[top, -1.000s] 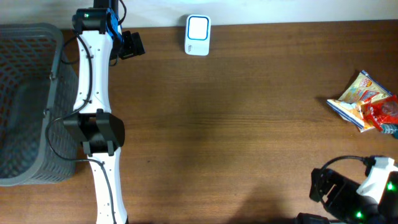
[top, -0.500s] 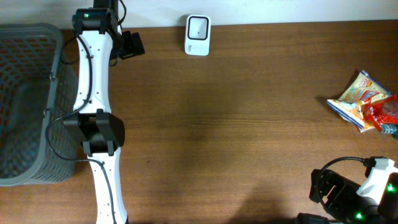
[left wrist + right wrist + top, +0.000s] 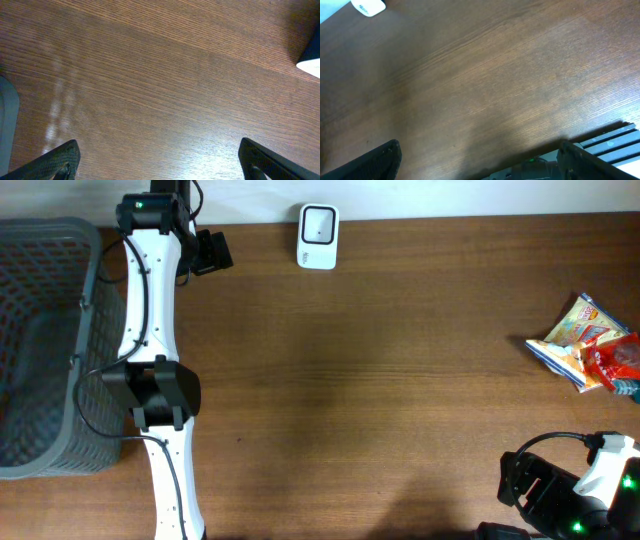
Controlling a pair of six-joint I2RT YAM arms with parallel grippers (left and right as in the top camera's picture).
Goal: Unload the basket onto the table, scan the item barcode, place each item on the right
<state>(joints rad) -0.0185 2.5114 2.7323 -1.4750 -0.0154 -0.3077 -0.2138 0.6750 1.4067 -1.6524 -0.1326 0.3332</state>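
Your left gripper [image 3: 159, 163] and right gripper [image 3: 480, 161] both gape, holding nothing. A grey basket [image 3: 40, 340] lies left of the left one, the white scanner [image 3: 318, 223] to its right. The crumpled yellow-red snack packet [image 3: 588, 340] lies near your right gripper.

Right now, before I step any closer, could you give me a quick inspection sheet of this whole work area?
Surface: brown wooden table, bare across the middle.
Job's things: colourful snack packet at the right edge; white scanner at the far edge.
Clutter: grey mesh basket at the left end; nothing seen inside.
Jaws: left jaws and right jaws both wide open over bare wood, holding nothing.
Cables: black cable looping beside the left arm; another at the right arm.
Surroundings: pale strip beyond the far edge; nothing else seen.
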